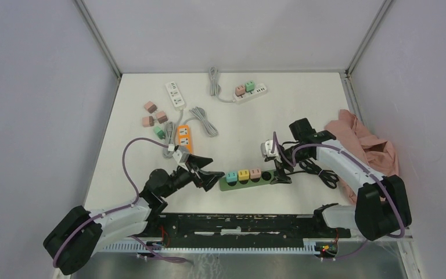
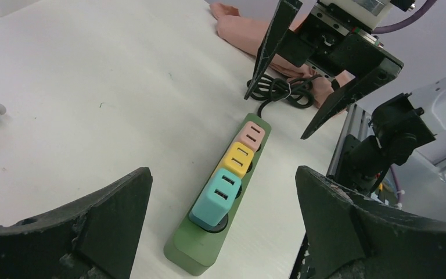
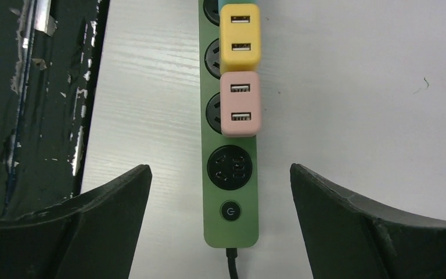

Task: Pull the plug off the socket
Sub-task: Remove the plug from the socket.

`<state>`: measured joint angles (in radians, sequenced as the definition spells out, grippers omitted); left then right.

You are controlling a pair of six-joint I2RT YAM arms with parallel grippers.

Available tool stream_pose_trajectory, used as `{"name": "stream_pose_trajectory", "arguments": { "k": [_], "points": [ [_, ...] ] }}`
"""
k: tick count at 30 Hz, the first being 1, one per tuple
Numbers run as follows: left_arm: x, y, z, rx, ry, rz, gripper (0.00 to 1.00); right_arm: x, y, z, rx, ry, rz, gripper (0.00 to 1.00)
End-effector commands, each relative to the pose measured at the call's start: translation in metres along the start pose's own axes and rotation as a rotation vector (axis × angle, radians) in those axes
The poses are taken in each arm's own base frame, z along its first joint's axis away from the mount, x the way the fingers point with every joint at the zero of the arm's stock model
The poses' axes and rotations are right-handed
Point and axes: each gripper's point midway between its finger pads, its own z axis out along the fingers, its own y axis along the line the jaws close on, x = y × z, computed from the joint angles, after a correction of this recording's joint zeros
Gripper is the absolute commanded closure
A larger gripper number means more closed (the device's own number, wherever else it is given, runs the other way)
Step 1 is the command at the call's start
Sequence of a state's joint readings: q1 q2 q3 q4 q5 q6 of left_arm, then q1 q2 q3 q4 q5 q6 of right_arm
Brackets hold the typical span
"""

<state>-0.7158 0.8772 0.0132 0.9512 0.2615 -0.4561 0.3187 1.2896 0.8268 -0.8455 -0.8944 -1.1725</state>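
The green power strip (image 1: 250, 179) lies flat on the white worktop (image 1: 238, 125), close to the arms' bases, and it holds three cube-shaped USB plugs in a row: a teal plug (image 2: 213, 199) at the end away from the cord, a yellow plug (image 3: 240, 35) next to it, and a pink plug (image 3: 240, 103) after that, all seated in their sockets. Beyond the pink plug the strip has one empty socket (image 3: 230, 167), then a round power button (image 3: 230, 211), then the black cord, which runs off to a loose coil (image 1: 316, 168) just past that end. The left claw (image 1: 213, 172) sits at the strip's teal end, released and spread wide, its fingers either side of the strip's line and touching nothing. The right claw (image 3: 219, 170) hangs above the cord end, also released, its two fingers straddling the empty socket without contact. A pink cloth (image 1: 366, 142) is heaped beyond the strip's cord end near the worktop's edge. Farther back from the strip lie an orange strip (image 1: 184, 138), two white strips (image 1: 175, 95) and several loose plugs (image 1: 154, 116).
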Motion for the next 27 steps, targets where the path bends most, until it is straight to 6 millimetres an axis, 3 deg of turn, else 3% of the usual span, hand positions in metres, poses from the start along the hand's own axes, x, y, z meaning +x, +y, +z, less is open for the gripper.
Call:
{"name": "stream_pose_trajectory", "arguments": {
  "k": [1, 4, 11, 19, 22, 27],
  "points": [
    [-0.014, 0.000, 0.005, 0.017, -0.057, 0.126, 0.01, -0.001, -0.023, 0.010, 0.057, 0.043, -0.124, 0.06],
    [-0.010, -0.008, 0.003, 0.079, -0.054, 0.179, 0.01, -0.003, -0.027, 0.019, 0.075, 0.061, -0.119, 0.10],
    [0.005, -0.024, 0.006, 0.198, -0.011, 0.312, 0.03, -0.014, -0.018, 0.046, 0.016, 0.066, -0.115, 0.29],
    [0.051, -0.022, 0.036, 0.227, 0.190, 0.568, 0.03, -0.012, -0.014, 0.056, -0.013, 0.104, -0.135, 0.51],
    [0.056, -0.016, 0.047, 0.220, 0.212, 0.635, 0.03, -0.012, -0.014, 0.056, -0.013, 0.109, -0.141, 0.63],
    [0.075, -0.013, 0.067, 0.267, 0.294, 0.650, 0.12, -0.011, -0.014, 0.056, -0.016, 0.112, -0.140, 0.73]
  ]
}}
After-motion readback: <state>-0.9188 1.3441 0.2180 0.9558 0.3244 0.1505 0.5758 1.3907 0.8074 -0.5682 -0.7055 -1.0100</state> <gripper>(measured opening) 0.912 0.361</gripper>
